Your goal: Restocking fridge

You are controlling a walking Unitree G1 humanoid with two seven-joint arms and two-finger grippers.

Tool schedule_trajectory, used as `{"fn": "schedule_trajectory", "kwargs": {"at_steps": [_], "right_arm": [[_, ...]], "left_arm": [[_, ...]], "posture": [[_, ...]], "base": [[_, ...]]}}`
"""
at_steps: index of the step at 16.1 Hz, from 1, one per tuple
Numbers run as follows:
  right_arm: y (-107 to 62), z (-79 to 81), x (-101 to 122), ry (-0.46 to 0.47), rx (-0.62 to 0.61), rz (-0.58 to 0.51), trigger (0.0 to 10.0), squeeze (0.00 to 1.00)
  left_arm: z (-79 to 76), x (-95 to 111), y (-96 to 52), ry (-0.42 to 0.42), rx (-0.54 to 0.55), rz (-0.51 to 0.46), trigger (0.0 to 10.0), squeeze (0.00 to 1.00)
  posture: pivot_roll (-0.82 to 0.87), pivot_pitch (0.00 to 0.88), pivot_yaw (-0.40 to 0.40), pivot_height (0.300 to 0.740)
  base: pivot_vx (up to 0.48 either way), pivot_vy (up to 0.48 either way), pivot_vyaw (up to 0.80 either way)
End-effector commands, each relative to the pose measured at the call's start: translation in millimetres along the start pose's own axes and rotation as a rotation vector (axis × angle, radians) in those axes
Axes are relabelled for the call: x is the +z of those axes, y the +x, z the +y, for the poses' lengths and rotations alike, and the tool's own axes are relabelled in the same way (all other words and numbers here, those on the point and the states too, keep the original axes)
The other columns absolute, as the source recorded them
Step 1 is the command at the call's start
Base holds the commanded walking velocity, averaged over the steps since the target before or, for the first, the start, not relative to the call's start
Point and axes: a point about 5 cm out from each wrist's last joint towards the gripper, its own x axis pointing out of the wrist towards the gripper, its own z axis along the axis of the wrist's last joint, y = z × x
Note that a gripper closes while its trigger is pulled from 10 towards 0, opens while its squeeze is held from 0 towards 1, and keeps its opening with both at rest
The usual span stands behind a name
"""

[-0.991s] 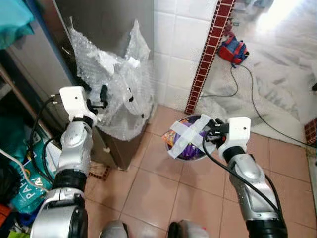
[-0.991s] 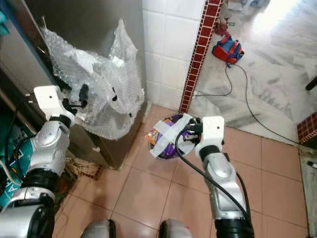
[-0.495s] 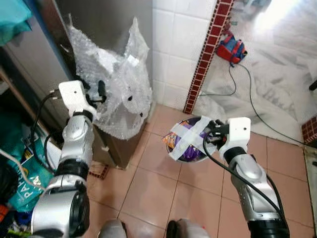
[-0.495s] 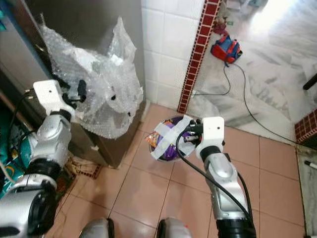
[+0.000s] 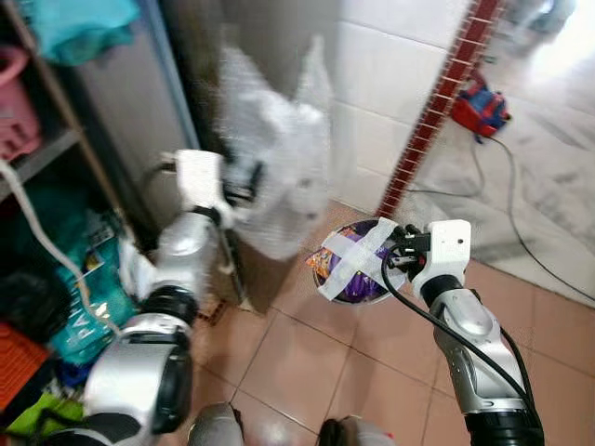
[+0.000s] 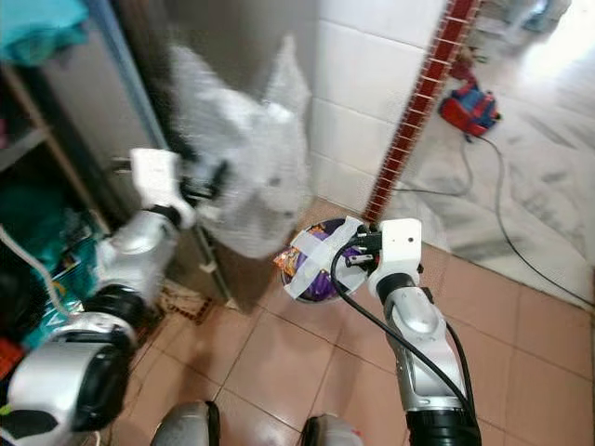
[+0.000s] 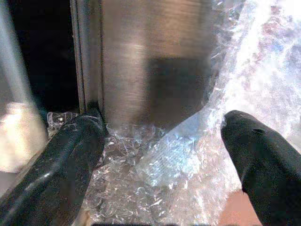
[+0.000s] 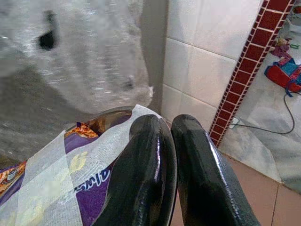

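Left to right: the left gripper stood wide open, empty, its two fingers straddling the bubble wrap that hung against the steel fridge door; the door edge lay directly ahead of the jaws, running upright, with a dark gap just beside one finger. The shelves beside that arm held a pink basket and bags too blurred to identify. The right gripper was closed, both fingers pinching the rim of a bowl that extended away from the jaws toward the fridge. The bowl contained purple snack packets held in by crossed strips of tape. The left arm, the nearer to the fridge, appeared best placed to open the door before the bowl could be stocked.
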Motion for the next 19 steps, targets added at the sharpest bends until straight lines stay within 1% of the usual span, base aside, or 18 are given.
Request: {"fn": "schedule_trajectory", "kwargs": {"at_steps": [1, 3, 4, 5, 6, 7, 11, 19], "right_arm": [[-2.3, -3.8, 9.9, -0.010, -0.025, -0.046, 10.0, 0.00], [-4.6, -11.9, 7.4, -0.037, -0.090, -0.036, 10.0, 0.00], [-5.4, -16.9, 4.7, -0.040, -0.134, -0.018, 10.0, 0.00], [-6.4, -23.4, 0.4, -0.036, -0.189, 0.009, 10.0, 0.00], [-6.8, -25.3, -1.0, -0.026, -0.201, 0.013, 10.0, 0.00], [-7.1, -25.1, -2.7, -0.023, -0.201, 0.015, 10.0, 0.00], [-6.9, -18.7, -6.0, -0.019, -0.205, 0.019, 10.0, 0.00], [-6.3, -19.9, -8.5, -0.019, -0.247, 0.018, 10.0, 0.00]], "left_arm": [[-23.8, -9.6, 5.7, 0.025, -0.123, 0.078, 10.0, 0.00], [-37.1, -14.2, 6.2, 0.031, -0.175, 0.087, 10.0, 0.00], [-39.8, -15.4, 5.8, 0.028, -0.192, 0.088, 10.0, 0.00], [-42.0, -15.9, 4.8, 0.020, -0.216, 0.078, 10.0, 0.00], [-42.4, -16.1, 4.3, 0.020, -0.222, 0.074, 10.0, 0.00], [-41.7, -17.9, 2.9, 0.016, -0.224, 0.076, 10.0, 0.00], [-42.6, -21.7, 0.4, 0.020, -0.233, 0.078, 10.0, 0.00], [-51.3, -22.2, 2.9, 0.028, -0.259, 0.080, 10.0, 0.00]], "posture": [[-0.08, 0.096, -0.045, 0.740], [-0.08, 0.093, -0.042, 0.740], [-0.08, 0.091, -0.040, 0.740], [-0.08, 0.089, -0.037, 0.740], [-0.08, 0.088, -0.036, 0.740], [-0.07, 0.084, -0.035, 0.740], [-0.07, 0.066, -0.033, 0.740], [-0.08, 0.051, -0.021, 0.740]], "base": [[0.000, 0.000, 0.00], [0.000, 0.000, 0.00], [0.000, 0.000, 0.00], [0.000, 0.000, -0.71], [0.000, 0.000, -0.77], [0.000, 0.000, -0.77], [0.285, 0.000, -0.76], [0.335, 0.000, -0.74]]}}
